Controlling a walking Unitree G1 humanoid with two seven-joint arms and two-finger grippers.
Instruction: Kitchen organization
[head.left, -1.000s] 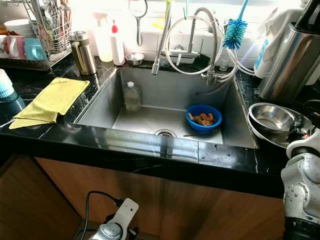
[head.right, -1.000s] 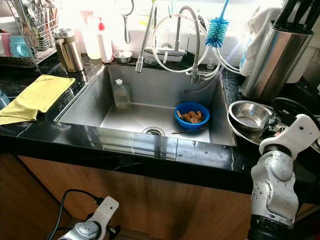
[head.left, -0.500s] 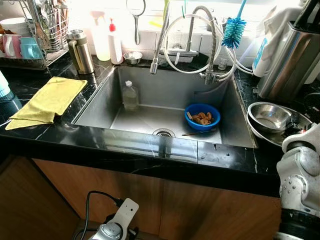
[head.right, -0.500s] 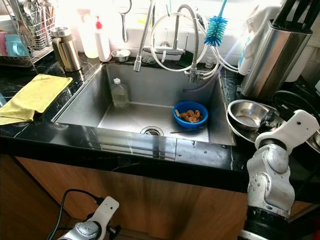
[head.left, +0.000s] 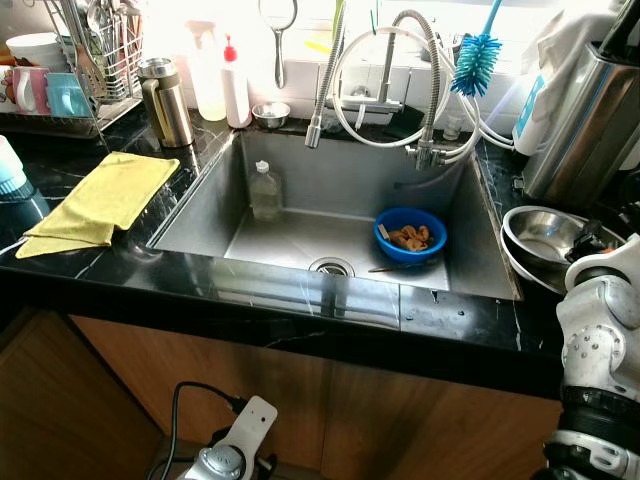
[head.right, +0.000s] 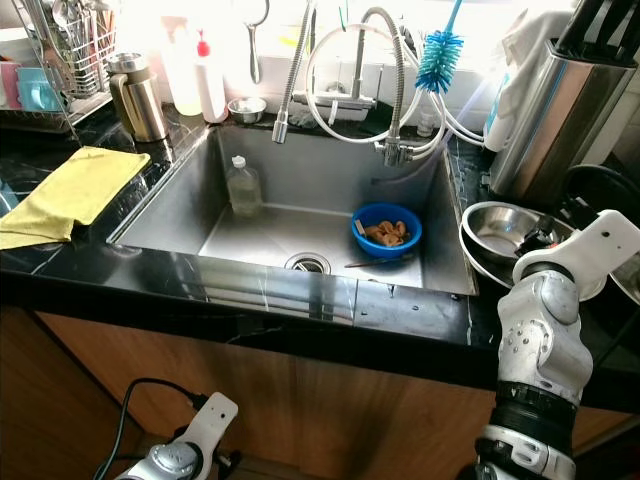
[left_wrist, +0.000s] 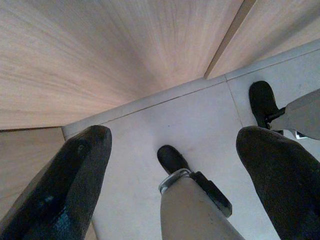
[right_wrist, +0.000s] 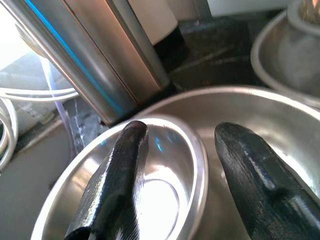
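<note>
Right pincer (right_wrist: 180, 185) agape above steel bowl (right_wrist: 165, 165).

A steel sink (head.left: 340, 180) is set into a shiny black surface (head.left: 150, 270). A blue bowl (head.left: 385, 222) with brown food bits (head.left: 408, 237) is seen inside the sink, near the drain (head.left: 331, 267). A clear plastic bottle (head.left: 264, 192) is stood upright by the sink's left wall. A yellow cloth (head.left: 105, 195) is laid flat on the surface to the left. Behind it, a metal flask (head.left: 167, 102) and a white bottle with a red top (head.left: 236, 85) are stood side by side. A pink mug (head.left: 25, 90) and a blue mug (head.left: 67, 96) are kept by the dish rack (head.left: 100, 70). A blue brush (head.left: 473, 62) is hung by the tap hoses (head.left: 385, 90). Wooden cupboard doors (head.left: 250, 370) are seen below.
</note>
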